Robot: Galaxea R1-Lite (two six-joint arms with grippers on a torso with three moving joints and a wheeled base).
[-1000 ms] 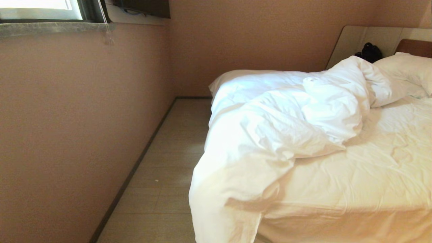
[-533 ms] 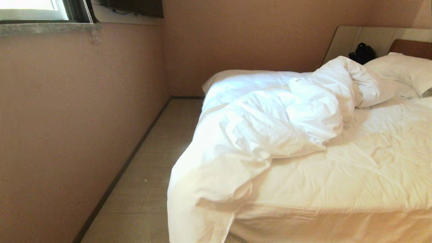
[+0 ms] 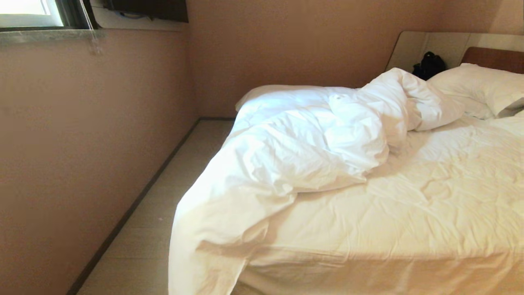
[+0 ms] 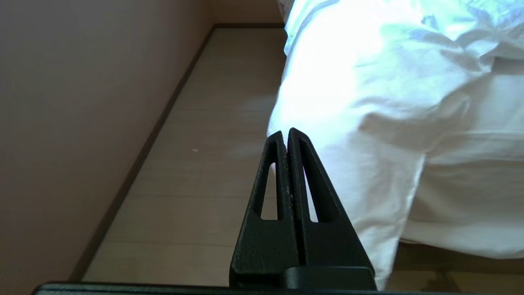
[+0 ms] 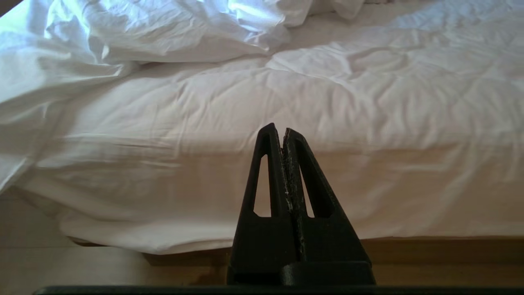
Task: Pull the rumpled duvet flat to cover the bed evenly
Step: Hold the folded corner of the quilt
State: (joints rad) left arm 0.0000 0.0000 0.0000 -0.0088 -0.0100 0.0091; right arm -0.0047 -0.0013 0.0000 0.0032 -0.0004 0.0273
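Left gripper [image 4: 286, 133]: jaws pressed together, holding nothing, poised off the near left corner of the bed [image 3: 409, 262], apart from the cloth. Beyond its tips, a fold of the duvet [image 4: 348, 123] hangs over that corner toward the floor [image 4: 213, 135].

Right gripper [image 5: 282, 130]: jaws likewise closed and empty, facing the foot edge of the bed, not touching it. The sheet in front of it lies fairly flat with soft creases.

Neither arm shows in the head view.

Duvet [image 3: 294, 143]: bunched into a thick ridge along the left side of the bed, running from the near left corner up toward the pillow [image 3: 479, 88]; one folded peak rises just beside the pillow. The rest of the bed (right part) is bare of duvet, with only the wrinkled sheet across the mattress to the foot edge.

Pillow lies at the head end against the brown headboard [image 3: 495, 59]. A dark bag-like object [image 3: 428, 65] (identity unclear) sits behind the duvet's peak.

Surroundings: tan wall [image 3: 82, 143] to the left, a strip of pale floor between it and the bed, window sill [image 3: 41, 36] at upper left.
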